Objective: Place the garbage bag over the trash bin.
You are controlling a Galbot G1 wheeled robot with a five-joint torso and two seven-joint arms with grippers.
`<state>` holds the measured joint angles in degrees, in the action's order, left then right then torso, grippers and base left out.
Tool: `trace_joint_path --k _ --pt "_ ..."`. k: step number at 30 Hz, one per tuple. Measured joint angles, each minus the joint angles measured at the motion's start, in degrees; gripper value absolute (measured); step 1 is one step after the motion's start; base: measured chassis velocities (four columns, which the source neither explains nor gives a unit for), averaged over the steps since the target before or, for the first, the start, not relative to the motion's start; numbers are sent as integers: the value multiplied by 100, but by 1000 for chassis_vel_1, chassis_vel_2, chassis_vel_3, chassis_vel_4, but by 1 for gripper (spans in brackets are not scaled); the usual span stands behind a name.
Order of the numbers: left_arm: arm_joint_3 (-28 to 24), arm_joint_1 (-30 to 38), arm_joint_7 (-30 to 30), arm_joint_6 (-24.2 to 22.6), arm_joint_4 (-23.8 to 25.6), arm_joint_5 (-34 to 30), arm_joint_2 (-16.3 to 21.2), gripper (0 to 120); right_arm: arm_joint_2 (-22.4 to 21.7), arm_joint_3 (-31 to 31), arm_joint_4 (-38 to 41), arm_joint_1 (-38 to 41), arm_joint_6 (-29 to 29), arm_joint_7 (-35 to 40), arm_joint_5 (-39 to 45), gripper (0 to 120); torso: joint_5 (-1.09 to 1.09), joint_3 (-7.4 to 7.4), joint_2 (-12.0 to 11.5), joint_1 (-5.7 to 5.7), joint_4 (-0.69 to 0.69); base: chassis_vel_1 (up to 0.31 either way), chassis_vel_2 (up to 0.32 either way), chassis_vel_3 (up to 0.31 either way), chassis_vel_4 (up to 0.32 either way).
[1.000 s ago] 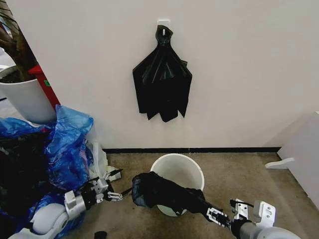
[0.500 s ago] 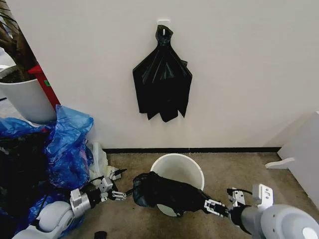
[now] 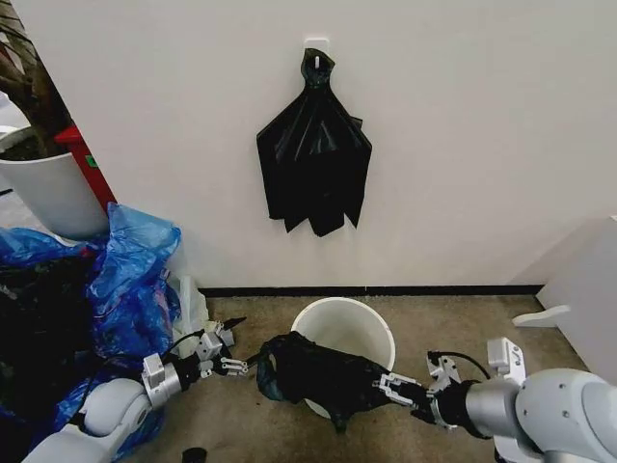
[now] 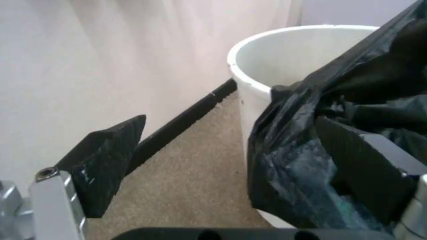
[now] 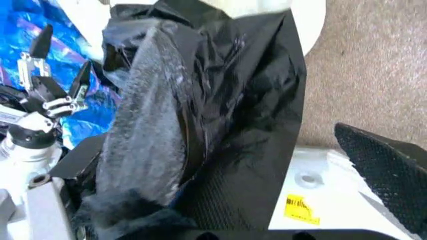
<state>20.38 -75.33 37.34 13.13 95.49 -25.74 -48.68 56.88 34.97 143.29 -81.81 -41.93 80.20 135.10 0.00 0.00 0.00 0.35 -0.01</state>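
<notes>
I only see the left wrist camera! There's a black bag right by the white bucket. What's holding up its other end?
Observer: The right end effector is. It reaches in from the robot's right and meets the far end of the garbage bag. Its fingers are spread, with the bag bunched between them.
Operator: Is the bag over the bucket yet?
Observer: No. In the head view it lies bunched across the front rim of the trash bin, and most of the bin's mouth is uncovered.
Operator: Are there more bags around?
Observer: Yes, a bunch of black bags hangs on the wall above the bin.
</notes>
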Motion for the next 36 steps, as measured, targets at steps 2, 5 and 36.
trace_joint_path --k 2,5,36 --pt "-14 29 -14 -7 -35 35 -20 100 7 25 -1 30 0 1 -2 100 0 0 0 0 0 0 0 0 0" --pt "-28 67 -34 -10 -101 104 -57 100 48 40 -2 51 0 2 -11 100 0 0 0 0 0 0 0 0 0" --pt "-91 305 509 -498 -98 199 -55 100 444 27 -6 6 4 -60 -424 100 -1 0 0 0 2 0 0 0 0"
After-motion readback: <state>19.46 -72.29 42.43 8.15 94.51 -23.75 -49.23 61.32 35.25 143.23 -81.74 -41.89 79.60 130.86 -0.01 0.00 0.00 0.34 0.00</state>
